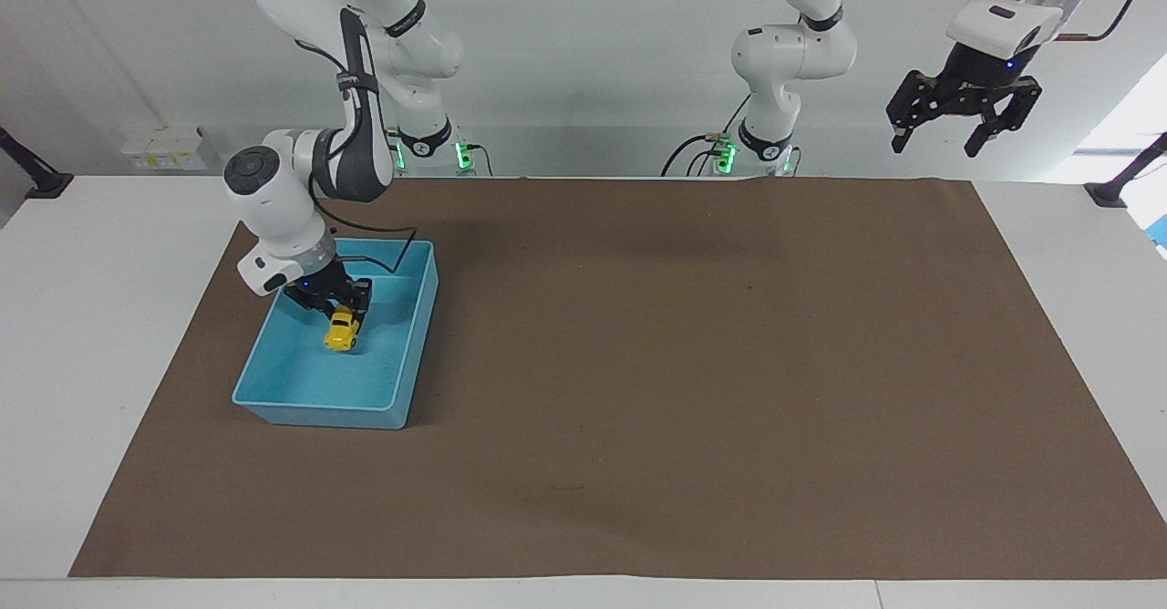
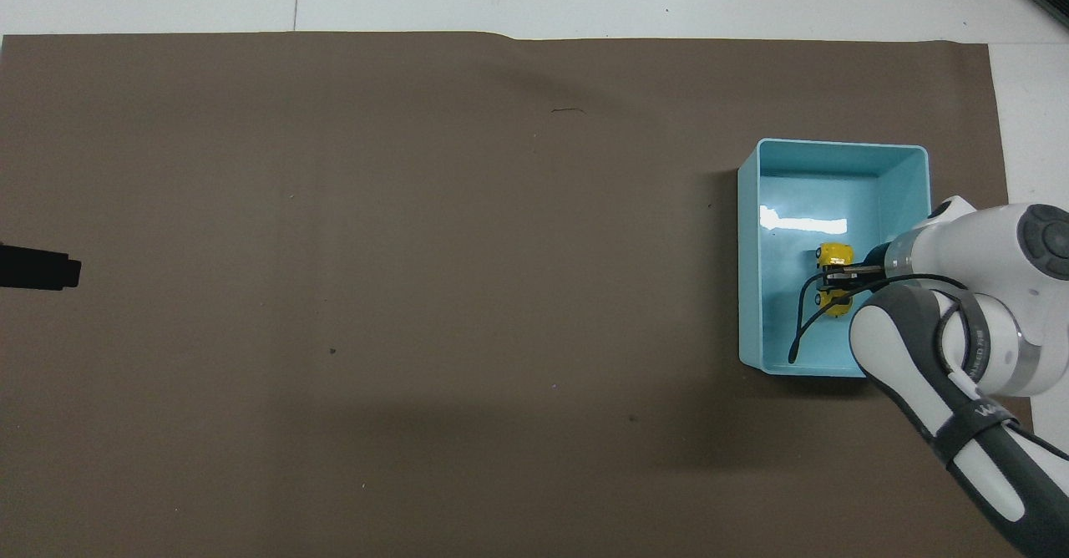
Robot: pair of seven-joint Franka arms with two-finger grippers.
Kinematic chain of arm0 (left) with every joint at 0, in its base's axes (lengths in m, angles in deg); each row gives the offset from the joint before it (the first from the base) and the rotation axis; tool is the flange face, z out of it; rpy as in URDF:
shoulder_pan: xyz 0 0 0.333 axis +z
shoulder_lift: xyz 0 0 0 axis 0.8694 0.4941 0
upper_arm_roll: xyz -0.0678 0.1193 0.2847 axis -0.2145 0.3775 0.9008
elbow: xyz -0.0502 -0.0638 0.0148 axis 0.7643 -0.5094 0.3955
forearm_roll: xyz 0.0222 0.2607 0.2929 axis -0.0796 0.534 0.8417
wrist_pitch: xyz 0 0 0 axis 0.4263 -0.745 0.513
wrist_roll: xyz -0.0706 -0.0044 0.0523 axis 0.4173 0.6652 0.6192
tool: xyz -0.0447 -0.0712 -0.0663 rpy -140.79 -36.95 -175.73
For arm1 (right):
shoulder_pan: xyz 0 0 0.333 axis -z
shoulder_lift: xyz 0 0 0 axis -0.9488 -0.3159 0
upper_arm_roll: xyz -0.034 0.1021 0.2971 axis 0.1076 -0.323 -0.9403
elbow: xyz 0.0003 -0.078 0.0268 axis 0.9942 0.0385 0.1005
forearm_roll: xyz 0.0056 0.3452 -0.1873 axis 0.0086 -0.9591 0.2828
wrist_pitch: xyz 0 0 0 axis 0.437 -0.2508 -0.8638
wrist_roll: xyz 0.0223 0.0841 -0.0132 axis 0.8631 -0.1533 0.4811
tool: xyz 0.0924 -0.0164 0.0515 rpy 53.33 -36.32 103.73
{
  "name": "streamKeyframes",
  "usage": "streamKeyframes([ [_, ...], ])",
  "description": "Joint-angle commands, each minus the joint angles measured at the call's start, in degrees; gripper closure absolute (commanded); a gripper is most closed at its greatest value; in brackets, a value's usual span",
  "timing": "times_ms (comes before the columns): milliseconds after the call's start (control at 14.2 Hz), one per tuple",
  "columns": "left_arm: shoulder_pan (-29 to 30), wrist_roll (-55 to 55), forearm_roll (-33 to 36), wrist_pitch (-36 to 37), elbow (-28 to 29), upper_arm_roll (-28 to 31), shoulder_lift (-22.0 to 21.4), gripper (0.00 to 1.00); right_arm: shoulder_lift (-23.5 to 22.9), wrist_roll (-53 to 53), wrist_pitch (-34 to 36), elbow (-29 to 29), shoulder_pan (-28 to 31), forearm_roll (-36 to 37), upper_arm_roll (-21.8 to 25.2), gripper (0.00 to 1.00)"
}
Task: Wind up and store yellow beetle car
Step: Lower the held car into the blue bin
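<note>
Right gripper [image 1: 339,310] held the car [image 1: 342,330] down inside the bin [image 1: 415,335].

The right gripper's jaws were closed on the yellow car's upper part, and the car hung low within the blue bin, near its middle; whether its wheels touched the floor could not be told. In the overhead view the fingers [image 2: 838,271] crossed the car [image 2: 833,254] at its middle. The bin stood on the brown mat [image 1: 693,354] toward the right arm's end of the table. The left gripper [image 1: 964,120] waited high over the left arm's end, jaws spread wide and holding nothing.
</note>
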Motion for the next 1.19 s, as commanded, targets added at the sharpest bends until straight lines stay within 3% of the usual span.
streamKeyframes([
  [0, 0.15, -0.25, -0.90, 0.96, -0.39, 0.23, -0.40, 0.00, -1.86, -2.83, -3.17, 0.82, 0.76, -1.19, -0.67, 1.00],
  [140, 0.15, -0.25, -0.90, 0.96, -0.39, 0.23, -0.40, 0.00, -2.04, -2.83, -3.53, 0.82, 0.41, -1.19, -0.67, 1.00],
  [211, 0.15, -0.25, -0.90, 0.96, -0.39, 0.23, -0.40, 0.00, -2.21, -2.83, -3.62, 0.56, 0.06, -1.19, -0.67, 0.90],
  [281, 0.15, -0.25, -0.90, 1.05, -0.39, 0.23, -0.40, 0.00, -2.48, -2.48, -3.62, 0.21, -0.03, -1.19, -0.67, 0.60],
  [351, 0.15, -0.25, -0.90, 0.96, -0.39, 0.23, -0.40, 0.00, -2.57, -2.65, -3.62, 0.03, -0.03, -1.19, -0.58, 0.01],
  [983, 0.15, -0.25, -0.90, 0.96, -0.39, 0.23, -0.40, 0.00, -0.64, -1.16, -0.55, -3.31, -1.53, -1.10, -0.75, 0.00],
  [1123, 0.15, -0.25, -0.90, 0.96, -0.39, 0.23, -0.40, 0.00, -0.46, 0.41, 3.38, -6.28, -1.53, -0.41, -0.58, 0.00],
])
